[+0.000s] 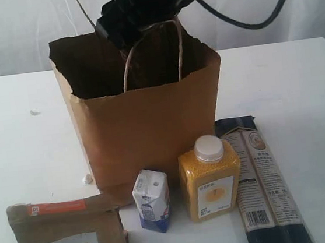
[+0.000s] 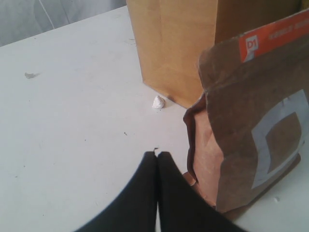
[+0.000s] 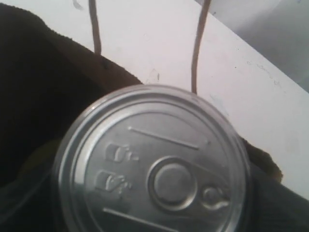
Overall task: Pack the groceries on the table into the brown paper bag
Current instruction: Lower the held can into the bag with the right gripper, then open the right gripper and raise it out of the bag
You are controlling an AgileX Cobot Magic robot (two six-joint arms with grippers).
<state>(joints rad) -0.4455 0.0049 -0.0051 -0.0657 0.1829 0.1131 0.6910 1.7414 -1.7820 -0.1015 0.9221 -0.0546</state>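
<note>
Closest of all, the pull-tab can (image 3: 154, 164) fills the right wrist view, lid toward the camera, over the dark mouth of the brown paper bag (image 1: 146, 129). The bag's twisted paper handle (image 3: 198, 48) is just beyond it. The right end effector (image 1: 122, 35) reaches into that mouth from above. Its fingers are lost in shadow, but it appears clamped on the can, jaws set wide.

The bag stands upright on the white tabletop (image 1: 19, 149). In front of the bag stand the small white-blue carton (image 1: 152, 200) and the yellow white-capped bottle (image 1: 211, 180). Front-right of the bag lies the long dark pasta pack (image 1: 263, 180), flat. Front-left of the bag stands the brown kraft pouch (image 1: 70, 237). The left end effector (image 2: 157, 155), fingers pressed together on nothing, hangs low over the tabletop beside the pouch. A small white crumb (image 2: 158, 102) lies by the bag's corner.
</note>
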